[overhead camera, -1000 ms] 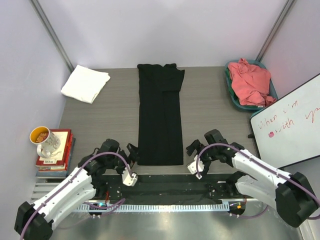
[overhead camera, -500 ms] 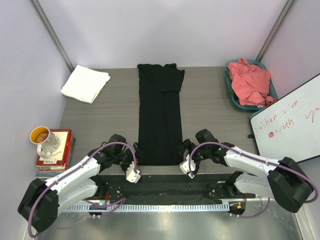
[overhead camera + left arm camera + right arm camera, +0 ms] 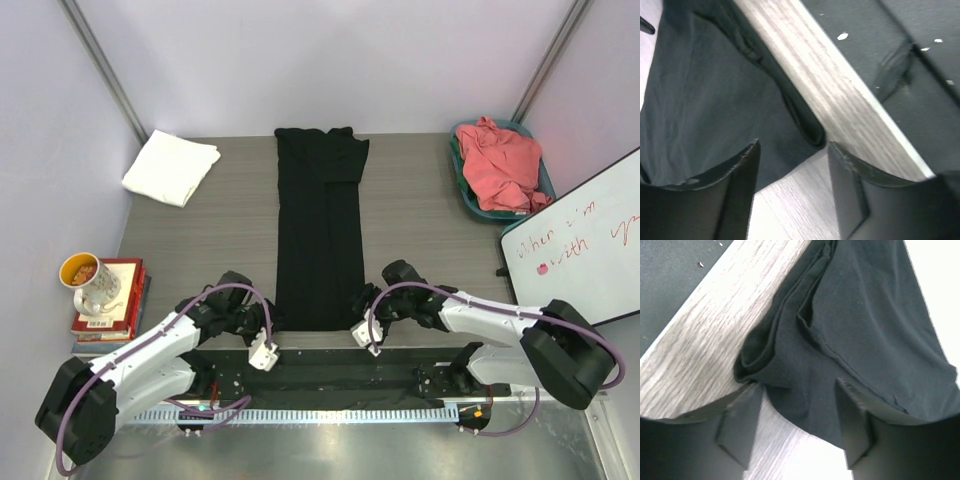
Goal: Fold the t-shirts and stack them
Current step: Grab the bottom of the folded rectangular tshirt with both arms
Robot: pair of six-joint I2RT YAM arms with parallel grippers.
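Left fingers (image 3: 740, 175) are apart, nothing clamped: they straddle the near-left hem corner of the black t-shirt (image 3: 320, 230), the corner sitting just past the tips and bare surface (image 3: 420, 230) showing in the gap. Right fingers (image 3: 852, 415) are also apart, with the near-right hem corner between them. Cloth fills most of that gap, and one tip is up against the rolled, layered edge of the fold, but there is no pinch. The black t-shirt lies mid-surface as a long narrow strip, folded lengthwise, collar end far and hem end near, just short of the dark mat (image 3: 320, 375) along the near edge. Print and script aren't visible from here. White t-shirt (image 3: 171, 167) is folded at the far-left corner of the surface, well apart from the black one. Coral-pink t-shirt (image 3: 497, 163) is crumpled in the teal basket (image 3: 465, 195) at far right. Mug (image 3: 88, 280) sits on a stack of books (image 3: 120, 305) off the left edge, and a whiteboard (image 3: 580, 250) leans at right. Versus a second ago, both arms have swung inward: the fingers stood off to either side of the hem then and are on its corners now. The black strip, the white t-shirt and the coral-pink one haven't shifted.
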